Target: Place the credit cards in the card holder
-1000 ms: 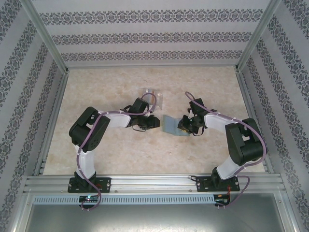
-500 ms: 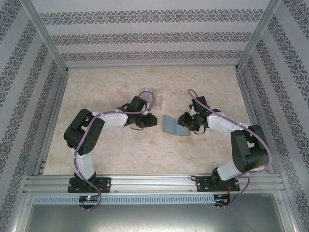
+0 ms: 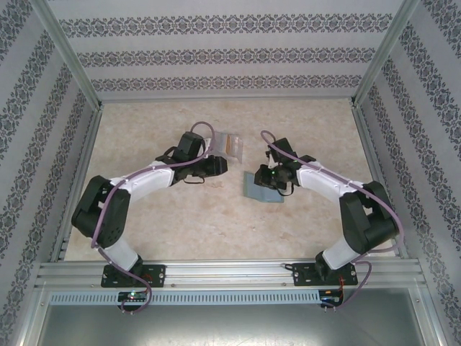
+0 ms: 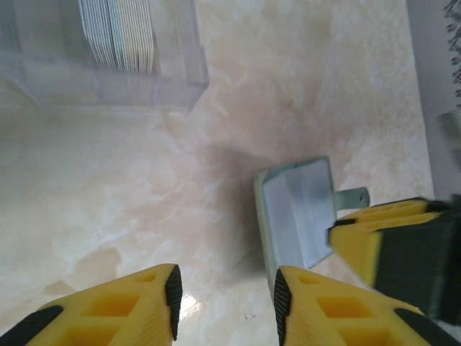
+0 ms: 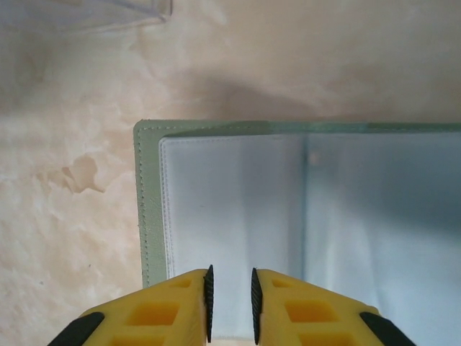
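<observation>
The card holder (image 3: 258,190) lies open on the table, sage-green with pale blue sleeves (image 5: 238,202). My right gripper (image 5: 230,303) hovers over its left sleeve, pads a narrow gap apart with nothing between them. In the top view the right gripper (image 3: 268,177) sits at the holder's far edge. Pale credit cards (image 4: 119,32) stand stacked on edge in a clear plastic stand (image 3: 230,144). My left gripper (image 4: 225,306) is open and empty above bare table, between the stand and the card holder (image 4: 295,213). From above, the left gripper (image 3: 216,164) is just short of the stand.
A yellow finger of the right gripper (image 4: 389,238) reaches into the left wrist view over the holder's right side. A corner of the clear stand (image 5: 86,14) shows at the top of the right wrist view. Patterned walls and metal rails (image 3: 79,180) enclose the table.
The left arm has stretched farther out toward the stand and its jaws have widened. The right gripper has shifted left and farther over the holder. The holder has stayed put.
</observation>
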Action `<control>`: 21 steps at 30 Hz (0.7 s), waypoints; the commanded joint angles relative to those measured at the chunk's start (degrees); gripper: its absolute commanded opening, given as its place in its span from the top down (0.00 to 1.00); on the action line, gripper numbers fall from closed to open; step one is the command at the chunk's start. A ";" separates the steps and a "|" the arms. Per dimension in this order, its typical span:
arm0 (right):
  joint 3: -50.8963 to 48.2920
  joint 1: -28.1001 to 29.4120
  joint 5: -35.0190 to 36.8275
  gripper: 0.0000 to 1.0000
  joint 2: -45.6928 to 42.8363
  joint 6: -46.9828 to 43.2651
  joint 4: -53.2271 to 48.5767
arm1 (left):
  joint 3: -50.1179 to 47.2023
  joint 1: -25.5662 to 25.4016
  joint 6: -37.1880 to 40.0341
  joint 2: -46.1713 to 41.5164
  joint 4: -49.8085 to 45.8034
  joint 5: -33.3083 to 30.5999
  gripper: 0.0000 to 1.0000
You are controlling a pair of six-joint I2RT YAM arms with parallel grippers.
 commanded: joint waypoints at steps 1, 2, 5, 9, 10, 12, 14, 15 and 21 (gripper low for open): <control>1.52 2.16 3.74 0.78 2.90 -1.12 -0.90 | 0.06 1.57 3.79 -3.44 -3.20 -3.52 0.52; 1.75 2.75 3.80 0.78 3.76 -1.02 -0.75 | -0.04 1.85 4.26 -4.04 -3.16 -4.31 0.46; 1.87 3.07 3.52 0.77 3.47 -0.50 -0.17 | 1.23 2.54 4.85 -5.04 -4.10 -6.92 0.39; 1.83 2.79 6.14 0.72 -2.78 -2.36 0.71 | 8.44 3.29 1.63 -2.22 -14.42 -15.79 0.01; 2.21 2.72 7.11 0.70 -4.33 -3.46 0.76 | 8.91 3.69 2.64 -1.52 -14.06 -15.01 0.01; 3.43 2.61 8.29 0.66 -5.74 -5.14 0.95 | 8.77 4.50 3.43 -1.09 -12.11 -12.05 0.01; 5.89 2.58 7.97 0.63 -4.93 -5.06 1.14 | 9.05 5.03 2.91 -0.88 -12.42 -14.08 0.00; 7.04 2.58 7.55 0.62 -4.11 -4.04 1.49 | 9.40 5.24 2.90 -0.64 -12.92 -15.16 0.00; 7.20 2.35 8.80 0.48 -4.64 3.78 6.88 | 17.30 4.42 8.85 5.17 -20.22 -22.99 0.00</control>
